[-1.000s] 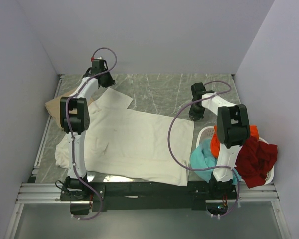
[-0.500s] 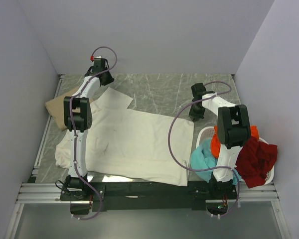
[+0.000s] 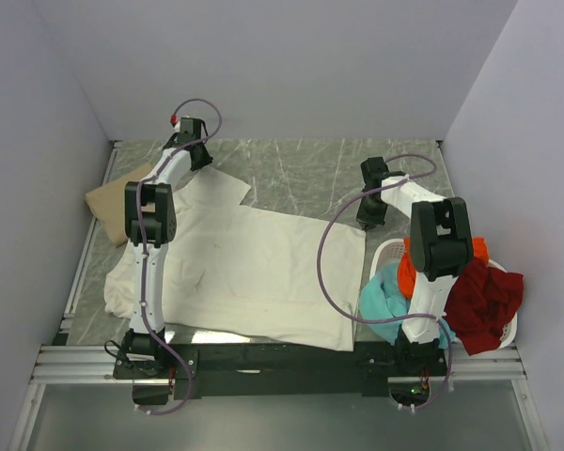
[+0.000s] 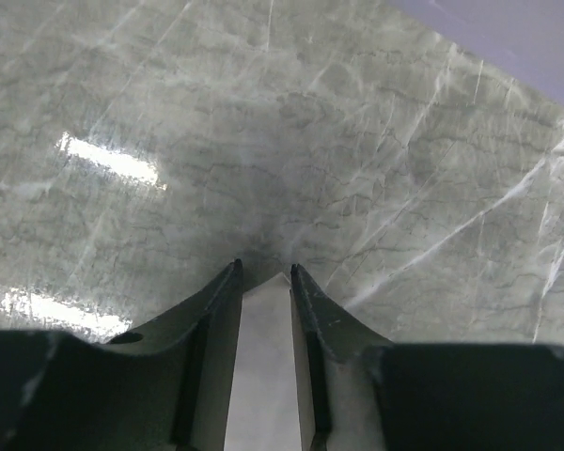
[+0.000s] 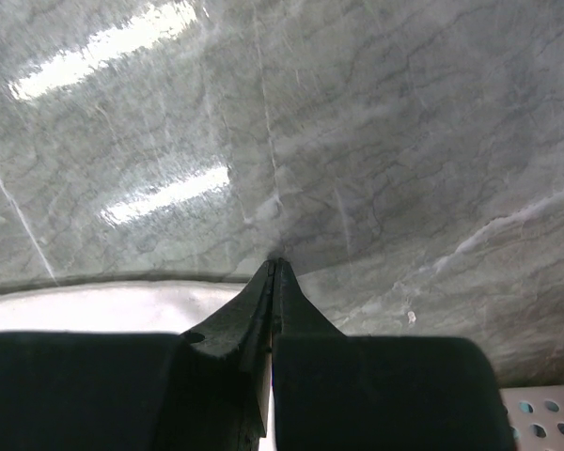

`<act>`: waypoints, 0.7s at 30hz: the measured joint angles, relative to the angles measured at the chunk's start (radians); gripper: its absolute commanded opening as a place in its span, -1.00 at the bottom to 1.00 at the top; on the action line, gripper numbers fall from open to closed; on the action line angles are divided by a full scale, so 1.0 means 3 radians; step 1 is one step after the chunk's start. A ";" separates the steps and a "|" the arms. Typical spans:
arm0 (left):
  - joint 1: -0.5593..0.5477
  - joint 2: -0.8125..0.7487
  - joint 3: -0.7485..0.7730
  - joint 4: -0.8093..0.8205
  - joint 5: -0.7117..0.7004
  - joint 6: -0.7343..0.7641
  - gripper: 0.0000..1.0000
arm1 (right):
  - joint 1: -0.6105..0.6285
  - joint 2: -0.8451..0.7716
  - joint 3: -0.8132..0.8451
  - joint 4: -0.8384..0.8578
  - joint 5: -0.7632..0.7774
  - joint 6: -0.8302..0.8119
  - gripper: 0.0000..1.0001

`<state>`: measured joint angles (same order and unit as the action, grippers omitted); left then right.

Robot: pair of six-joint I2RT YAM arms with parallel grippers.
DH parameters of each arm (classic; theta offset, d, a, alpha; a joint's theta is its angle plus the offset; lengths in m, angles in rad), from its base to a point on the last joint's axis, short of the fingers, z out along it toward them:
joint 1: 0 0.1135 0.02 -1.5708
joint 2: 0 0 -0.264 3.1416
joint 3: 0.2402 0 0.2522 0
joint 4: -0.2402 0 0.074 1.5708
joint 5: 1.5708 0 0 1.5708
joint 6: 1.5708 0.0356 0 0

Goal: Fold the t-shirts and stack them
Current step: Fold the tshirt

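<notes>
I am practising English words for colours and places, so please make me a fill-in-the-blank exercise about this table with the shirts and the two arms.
1. The large t-shirt spread flat on the table is ___ in colour.
2. The dark red t-shirt hangs over the rim of the white ___.
3. The tan t-shirt lies near the table's ___ edge.
4. The left claw is ___ on a corner of the large t-shirt.

Missing words: cream-white; basket; left; partly open.
</notes>
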<state>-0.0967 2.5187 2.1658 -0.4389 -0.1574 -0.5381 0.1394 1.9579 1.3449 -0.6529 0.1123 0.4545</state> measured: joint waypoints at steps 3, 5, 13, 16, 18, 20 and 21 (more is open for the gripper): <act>0.0000 0.0023 0.0024 0.0010 -0.0046 0.0003 -0.30 | 0.0000 0.0000 0.0006 -0.0033 -0.0008 0.0000 -1.00; 0.0000 0.0033 0.0032 0.0017 -0.0065 0.0001 -0.30 | 0.0000 0.0000 0.0009 -0.0057 -0.0013 0.0001 -1.00; 0.0000 0.0043 0.0050 0.0013 -0.0078 0.0001 -0.32 | 0.0000 0.0000 0.0011 -0.0083 -0.0028 0.0000 -1.00; -0.0004 0.0043 0.0050 0.0013 -0.0078 0.0004 -0.33 | 0.0000 0.0000 0.0011 -0.0084 -0.0029 0.0000 -1.00; -0.0009 0.0043 0.0047 0.0017 -0.0078 0.0008 -0.33 | 0.0000 0.0000 0.0011 -0.0084 -0.0031 0.0000 -1.00; -0.0019 0.0043 0.0045 0.0019 -0.0078 0.0009 -0.34 | 0.0000 0.0000 0.0011 -0.0084 -0.0032 0.0000 -1.00; -0.0027 0.0043 0.0041 0.0024 -0.0078 0.0009 -0.34 | 0.0000 0.0000 0.0011 -0.0084 -0.0032 0.0000 -1.00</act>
<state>-0.1047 2.5317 2.1780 -0.4316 -0.1806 -0.5354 0.1394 1.9579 1.3483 -0.6781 0.1028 0.4545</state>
